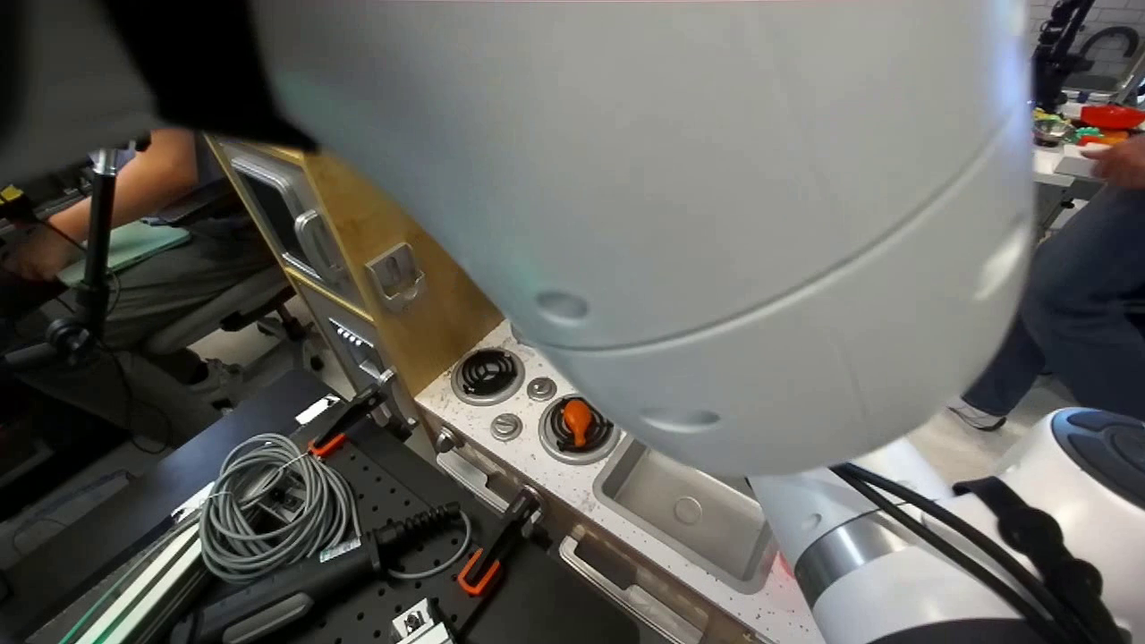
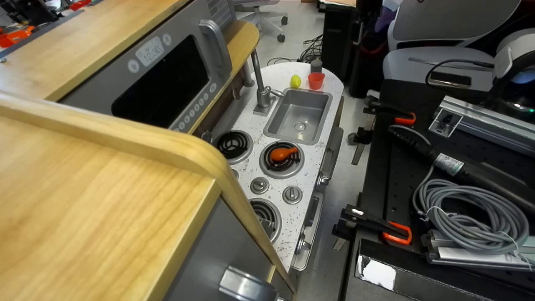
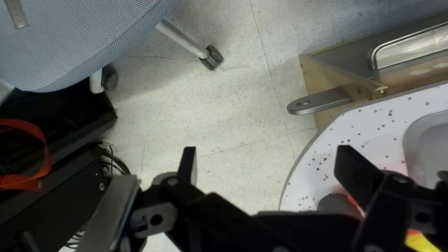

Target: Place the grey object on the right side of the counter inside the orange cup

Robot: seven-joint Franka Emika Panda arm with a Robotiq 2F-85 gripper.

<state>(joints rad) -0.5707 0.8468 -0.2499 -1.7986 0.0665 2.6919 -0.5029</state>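
In an exterior view the camera looks down at a slant on the counter (image 1: 572, 487), with the robot arm (image 1: 671, 197) so close it eats most of the upper half. In an exterior view the lens peeks over a wooden cabinet top (image 2: 83, 205), aimed along the counter toward its rounded end (image 2: 278, 75). Both exterior views share burners (image 2: 233, 144) and the sink (image 2: 290, 115). Wrist cam basically stares down past the gripper (image 3: 269, 161) at floor (image 3: 224, 112) plus that rounded end, pretty close.

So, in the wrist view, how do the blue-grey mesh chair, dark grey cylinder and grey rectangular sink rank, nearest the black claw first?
1. Cylinder: lower right, partly behind the gripper.
2. Sink: right edge.
3. Chair: upper left, across the floor.
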